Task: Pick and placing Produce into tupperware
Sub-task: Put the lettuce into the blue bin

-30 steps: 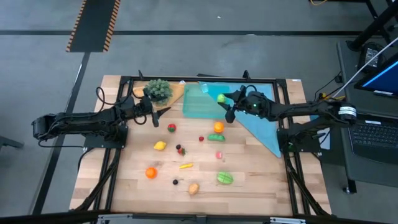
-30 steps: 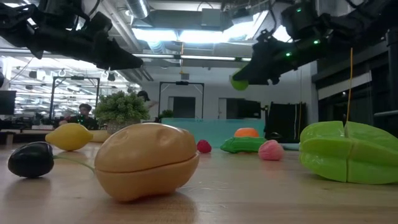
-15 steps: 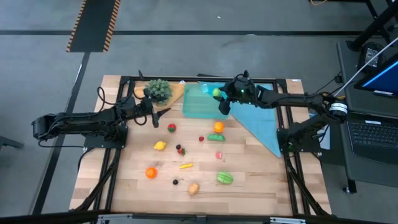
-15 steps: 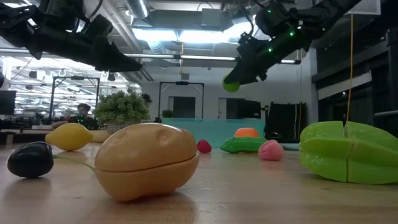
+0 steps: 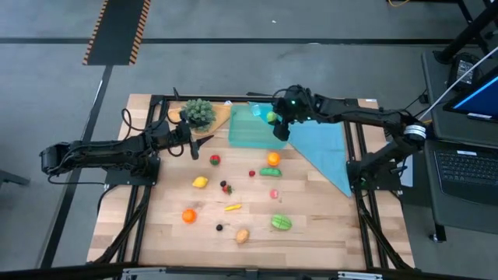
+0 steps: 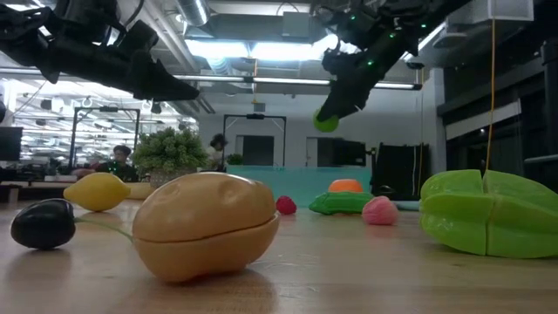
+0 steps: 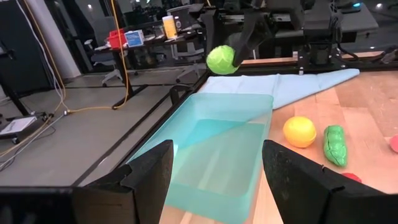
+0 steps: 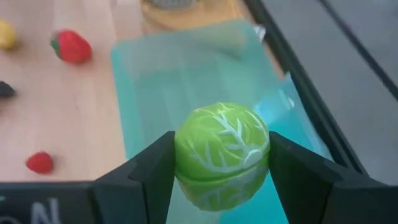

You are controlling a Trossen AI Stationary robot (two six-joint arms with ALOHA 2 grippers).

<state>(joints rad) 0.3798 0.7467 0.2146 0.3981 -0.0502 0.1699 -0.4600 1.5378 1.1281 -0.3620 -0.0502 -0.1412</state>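
Right gripper, clamped on the cabbage, has turned a little, still above the tupperware's right edge. Left gripper unchanged, fingers apart, near the plant. Orange and pea pod lie just before the tupperware.

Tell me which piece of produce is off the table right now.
The round green cabbage: the right pincer is shut on it above the teal tupperware. Every other piece lies on the wood.
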